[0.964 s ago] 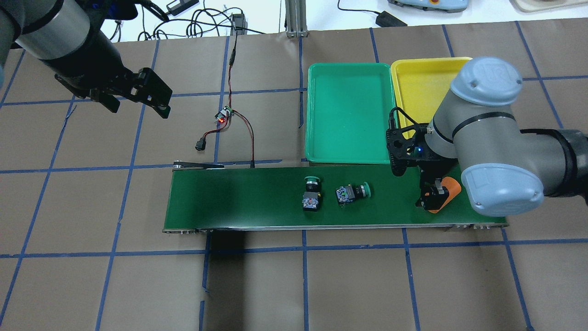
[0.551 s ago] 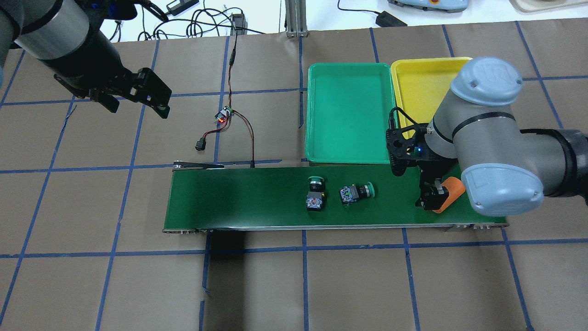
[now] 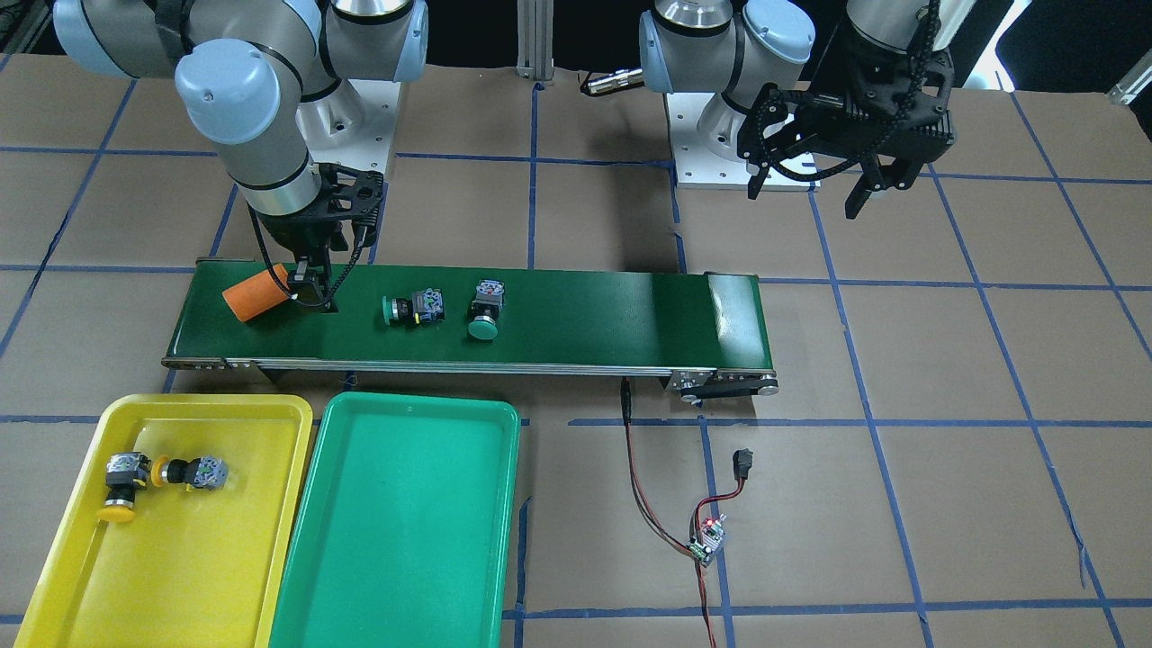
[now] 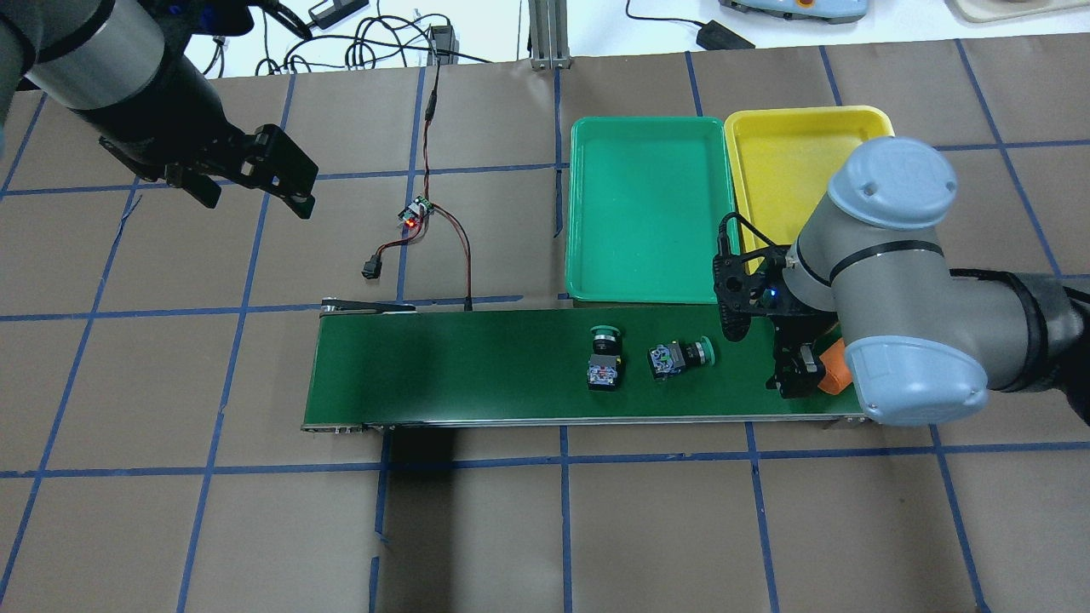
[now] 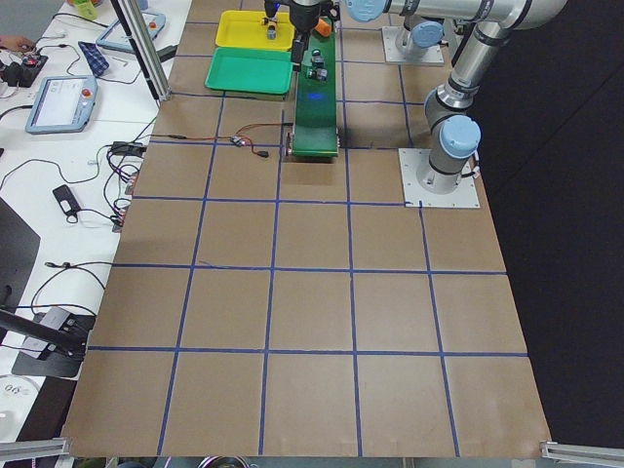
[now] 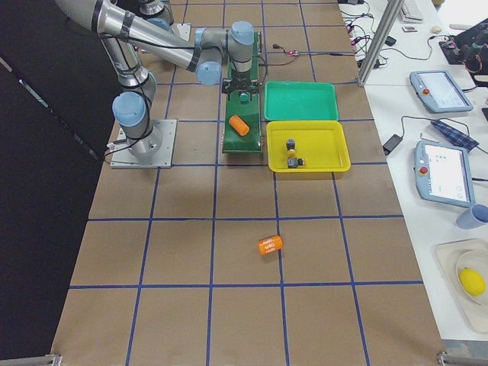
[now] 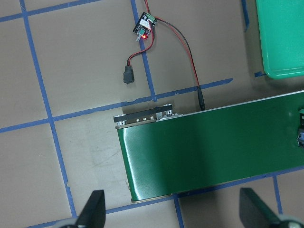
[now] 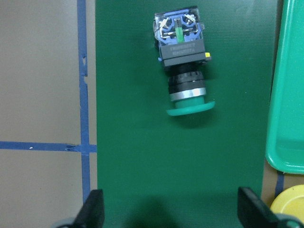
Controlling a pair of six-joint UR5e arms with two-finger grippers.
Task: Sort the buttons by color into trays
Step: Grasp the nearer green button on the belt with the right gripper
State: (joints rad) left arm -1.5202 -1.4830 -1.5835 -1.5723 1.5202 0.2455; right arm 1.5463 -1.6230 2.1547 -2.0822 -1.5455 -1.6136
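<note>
Two green-capped buttons (image 4: 605, 358) (image 4: 679, 358) lie on their sides on the dark-green conveyor belt (image 4: 468, 366); they also show in the front view (image 3: 486, 310) (image 3: 412, 308). Two yellow-capped buttons (image 3: 121, 486) (image 3: 193, 471) lie in the yellow tray (image 3: 207, 407). The green tray (image 3: 423, 513) beside it holds nothing. My right gripper (image 4: 788, 375) is open and empty low over the belt's right end. Its wrist view shows one green button (image 8: 183, 71) ahead of the spread fingers (image 8: 92, 209). My left gripper (image 4: 255, 200) is open and empty, high over the table far to the left.
An orange cylinder (image 4: 833, 366) lies on the belt right beside my right gripper. Another orange cylinder (image 6: 268, 245) lies on the table, away from the belt. A small circuit board (image 4: 415, 213) with red and black wires lies left of the green tray (image 4: 647, 213).
Both green buttons and the orange cylinder have ridden the belt to the right, the buttons closer to my right gripper. The right arm's elbow has shifted and lowered. The left arm has not moved.
</note>
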